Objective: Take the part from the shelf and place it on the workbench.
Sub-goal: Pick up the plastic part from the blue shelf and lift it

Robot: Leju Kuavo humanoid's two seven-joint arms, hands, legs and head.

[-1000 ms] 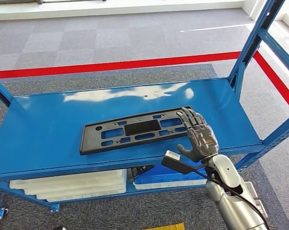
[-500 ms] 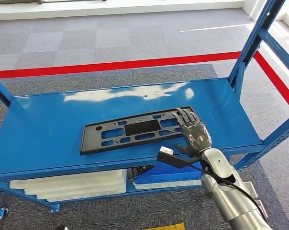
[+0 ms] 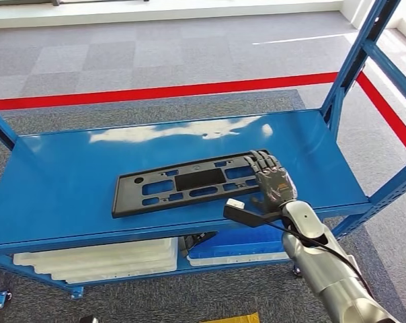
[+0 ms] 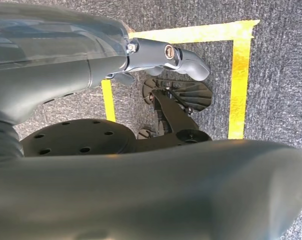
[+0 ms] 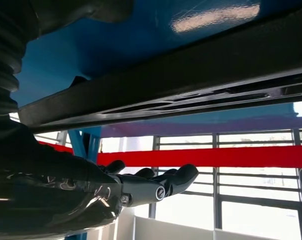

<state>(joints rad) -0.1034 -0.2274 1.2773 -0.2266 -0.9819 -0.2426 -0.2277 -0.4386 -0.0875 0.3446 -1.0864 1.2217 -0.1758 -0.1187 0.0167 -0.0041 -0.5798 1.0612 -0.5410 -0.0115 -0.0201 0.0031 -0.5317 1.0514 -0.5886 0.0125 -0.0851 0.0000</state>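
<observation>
The right hand (image 3: 273, 183) hovers open, fingers spread and gripping nothing, over the black part's (image 3: 185, 182) end on the blue shelf (image 3: 64, 182).

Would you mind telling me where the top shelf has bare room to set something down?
The blue shelf is bare left of the black part, along the far strip behind it, and at the right end toward the blue upright. The crowded spot is the part's right end, where the right hand hovers over it. The near edge strip is narrow.
</observation>
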